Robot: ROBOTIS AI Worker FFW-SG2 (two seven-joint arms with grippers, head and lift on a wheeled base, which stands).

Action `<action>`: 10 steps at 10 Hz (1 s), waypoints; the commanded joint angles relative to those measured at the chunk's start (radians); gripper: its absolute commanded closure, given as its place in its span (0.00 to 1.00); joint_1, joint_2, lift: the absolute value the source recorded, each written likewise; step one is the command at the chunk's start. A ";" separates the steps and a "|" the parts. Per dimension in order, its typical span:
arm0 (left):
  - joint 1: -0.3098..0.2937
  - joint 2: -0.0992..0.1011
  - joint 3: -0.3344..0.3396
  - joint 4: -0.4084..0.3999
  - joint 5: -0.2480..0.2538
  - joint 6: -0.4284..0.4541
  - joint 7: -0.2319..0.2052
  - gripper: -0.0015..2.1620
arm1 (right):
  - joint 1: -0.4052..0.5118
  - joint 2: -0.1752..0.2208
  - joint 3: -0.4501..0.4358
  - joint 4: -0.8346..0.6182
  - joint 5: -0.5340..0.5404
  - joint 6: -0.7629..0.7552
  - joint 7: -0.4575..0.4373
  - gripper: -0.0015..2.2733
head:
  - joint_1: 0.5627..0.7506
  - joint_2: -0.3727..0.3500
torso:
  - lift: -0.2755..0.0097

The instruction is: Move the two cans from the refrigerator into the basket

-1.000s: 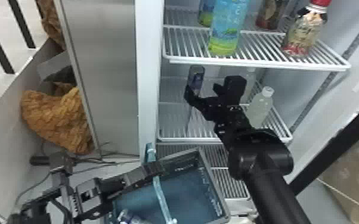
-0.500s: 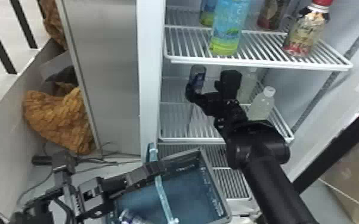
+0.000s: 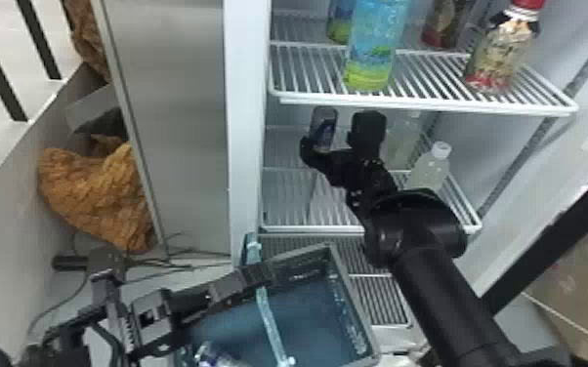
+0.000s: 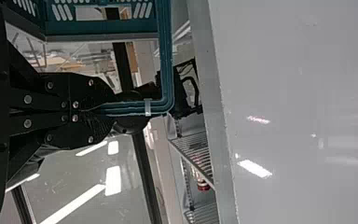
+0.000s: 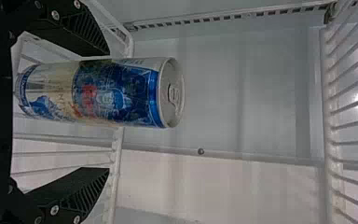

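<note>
Nudged left and deeper since a moment ago, my right gripper (image 5: 108, 112) gapes empty astride the refrigerator (image 3: 244, 146) can (image 5: 116, 93), which, sitting off-centre, the nearer finger (image 5: 85, 33) could topple on closing; left gripper (image 4: 106, 112) clamps the basket handle (image 4: 166, 65); second can (image 3: 215, 356), in basket (image 3: 355, 302), cropped; shelf contact masked in head view.

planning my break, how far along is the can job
About half done: what looks like one can lies in the basket. In hand: the left gripper grips the basket's handle; the right gripper, open, straddles the second can. Remaining: gripping and moving it into the basket.
</note>
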 commanded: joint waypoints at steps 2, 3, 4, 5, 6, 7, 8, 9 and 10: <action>-0.011 0.002 -0.012 0.009 0.006 0.000 0.000 0.56 | -0.025 -0.001 0.025 0.022 0.000 -0.007 -0.009 0.07 | 0.70 0.33 | 0.20; -0.011 0.002 -0.014 0.009 0.006 0.000 0.002 0.56 | -0.029 -0.001 0.025 0.026 -0.002 -0.007 -0.009 0.07 | 0.70 0.33 | 0.20; -0.011 0.003 -0.014 0.012 0.006 0.000 0.002 0.56 | -0.029 0.001 0.025 0.026 -0.002 -0.007 -0.014 0.07 | 0.70 0.33 | 0.20; -0.011 0.003 -0.016 0.012 0.006 0.000 0.002 0.56 | -0.034 -0.001 0.025 0.036 -0.006 -0.007 -0.017 0.10 | 0.70 0.33 | 0.20; -0.011 0.003 -0.016 0.014 0.008 0.000 0.002 0.56 | -0.047 -0.001 0.027 0.053 -0.014 0.000 -0.017 0.23 | 0.70 0.33 | 0.20; -0.015 0.003 -0.022 0.014 0.010 0.000 0.002 0.56 | -0.054 -0.001 0.029 0.071 -0.016 0.003 -0.021 0.40 | 0.70 0.33 | 0.20; -0.015 0.003 -0.022 0.017 0.012 0.000 0.002 0.56 | -0.056 -0.003 0.041 0.073 0.010 -0.002 -0.034 0.54 | 0.70 0.32 | 0.20; -0.015 0.003 -0.022 0.017 0.012 -0.002 0.002 0.56 | -0.059 -0.004 0.049 0.076 0.014 -0.015 -0.040 0.56 | 0.70 0.32 | 0.20; -0.013 0.003 -0.022 0.017 0.014 -0.002 0.002 0.56 | -0.059 -0.006 0.056 0.076 0.016 -0.024 -0.040 0.56 | 0.70 0.32 | 0.20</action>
